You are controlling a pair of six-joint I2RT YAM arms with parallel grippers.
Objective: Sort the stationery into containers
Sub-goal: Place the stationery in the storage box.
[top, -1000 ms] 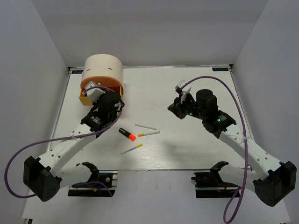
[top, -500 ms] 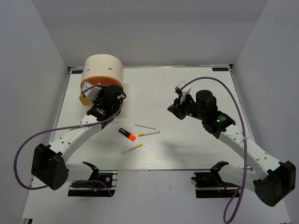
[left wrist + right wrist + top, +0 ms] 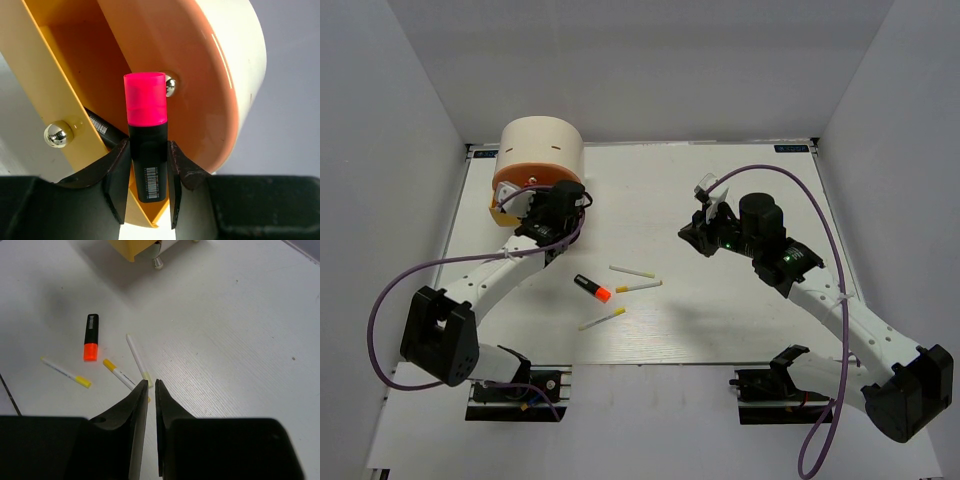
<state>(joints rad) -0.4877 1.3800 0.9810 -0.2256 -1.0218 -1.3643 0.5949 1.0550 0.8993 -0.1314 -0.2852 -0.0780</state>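
Left wrist view: my left hand (image 3: 147,150) clamps the pink highlighter (image 3: 146,107) at centre frame. My right hand (image 3: 151,385) sits nearly closed, empty.

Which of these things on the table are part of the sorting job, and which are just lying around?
Job: pink highlighter in the left tool, orange highlighter, three yellow-tipped sticks, round organiser with its open drawer.
Just there: purple cables, white table.
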